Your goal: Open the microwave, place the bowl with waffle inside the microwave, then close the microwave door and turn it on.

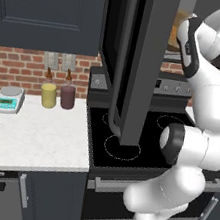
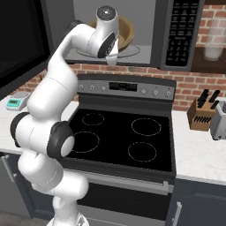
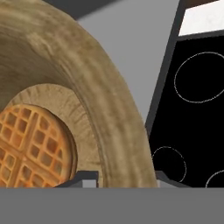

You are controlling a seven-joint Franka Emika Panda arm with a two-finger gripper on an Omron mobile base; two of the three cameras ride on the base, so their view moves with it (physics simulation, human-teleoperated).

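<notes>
The pincer [image 3: 118, 180] straddles the rim of the small round tan-brown wooden-looking bowl [image 3: 94, 83]; one dark finger tip [image 3: 83, 178] stands inside the wall and the other outside it, so the jaws are partly closed and clamped on that rim. A round golden waffle [image 3: 30, 148] with a grid pattern lies flat in the bottom of the bowl.

The bowl [image 2: 123, 32] is up inside the pale grey cavity of the large dark grey wall-mounted microwave [image 2: 176, 35], over the round glass plate [image 2: 132, 52], towards the left of the cavity. Whether it touches the plate cannot be told. The arm's white wrist reaches into the opening from the front and covers much of the bowl. The button panel sits at the right of the microwave front.

The wide dark grey microwave door [image 1: 140, 61] with its black glass window stands swung fully open to the left, edge-on towards the left base camera.

Below is the black-topped stove [image 2: 123, 137] with four ring outlines and a steel knob panel. On the white marbled surface [image 1: 31, 139] left of the stove, near the back edge, stand a small teal-faced kitchen scale [image 1: 9, 99], a yellow bottle [image 1: 48, 93] and a dark red bottle [image 1: 67, 95]. Right of the stove, near the back edge, stands a brown wooden knife block [image 2: 202, 114].
</notes>
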